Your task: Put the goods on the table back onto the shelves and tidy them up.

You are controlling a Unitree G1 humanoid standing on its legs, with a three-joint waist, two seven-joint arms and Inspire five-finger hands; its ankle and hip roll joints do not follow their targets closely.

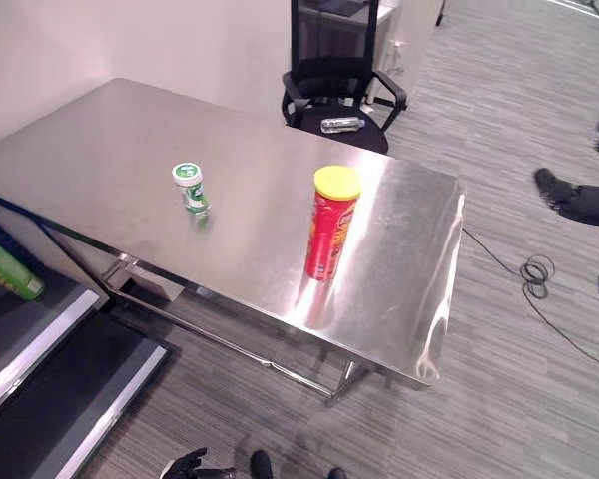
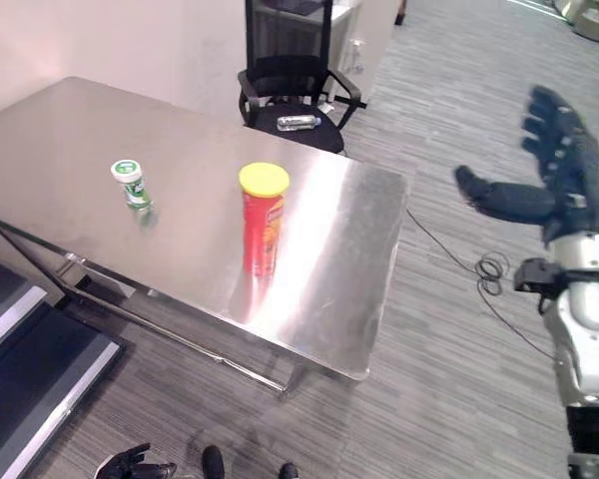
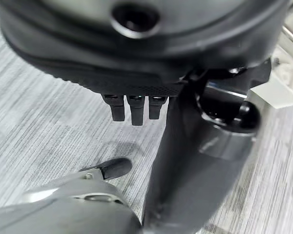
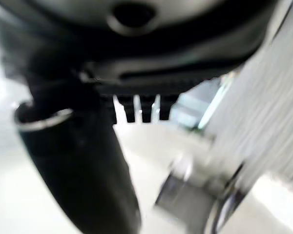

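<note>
Goods stand upright on the steel table (image 1: 130, 130), neither one grasped — a red crisp tube (image 1: 330, 225) with a yellow lid near the table's middle, a small green-and-white tub (image 1: 189, 187) well apart from it. Right hand (image 2: 564, 170) hangs in the air beyond the table's end, fingers spread and empty. Left hand (image 3: 132, 105) points at the floor, fingers straight — likely idle. Shelving (image 1: 40, 339) sits beside the table, holding a green crisp tube.

Bright, even indoor light falls on a steel table (image 1: 160, 150), whose polished top throws white glare along its right edge and mirrors the red canister (image 1: 331, 225) in a soft reflection. Shadows stay faint. The right hand (image 4: 83, 161) appears heavily blurred against washed-out highlights.
</note>
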